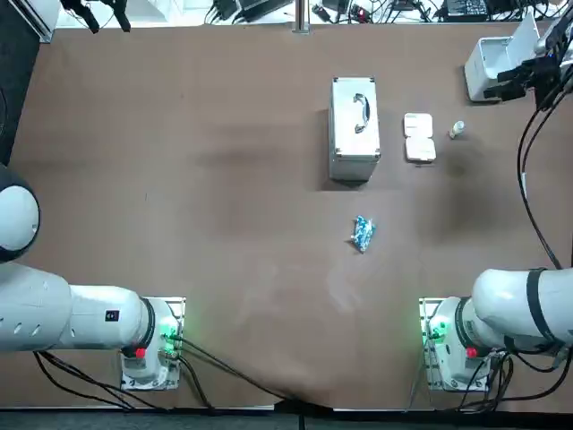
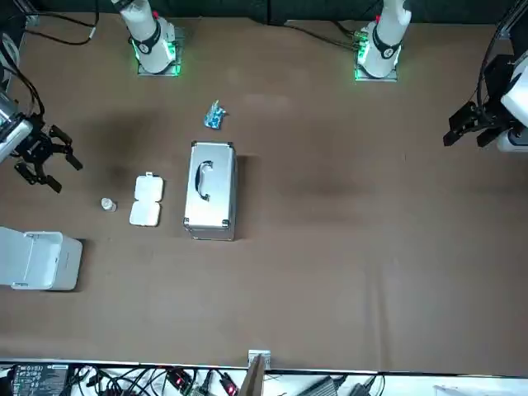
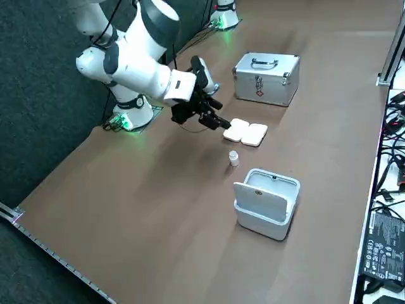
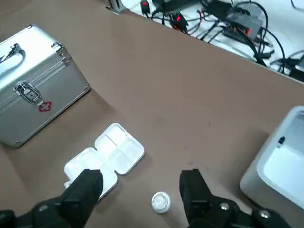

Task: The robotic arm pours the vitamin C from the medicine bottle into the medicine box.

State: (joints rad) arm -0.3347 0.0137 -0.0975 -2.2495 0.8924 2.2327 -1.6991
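A small white medicine bottle [image 1: 457, 129] stands upright on the brown table, just right of the white medicine box [image 1: 419, 137], which lies open with its lid flat. My right gripper [image 1: 503, 84] hangs in the air at the far right, above and beyond the bottle, open with nothing between its fingers. In the right wrist view the bottle [image 4: 160, 201] shows between the spread fingertips [image 4: 88, 183], with the medicine box [image 4: 105, 159] beside it. From the side, the gripper [image 3: 217, 114] hovers well above the bottle [image 3: 233, 158] and the box [image 3: 246, 132].
A silver metal case [image 1: 354, 128] with a handle stands left of the medicine box. A white open bin [image 1: 497, 64] sits at the far right corner, close to the gripper. A blue packet [image 1: 362, 233] lies mid-table. Cables run along the far edge.
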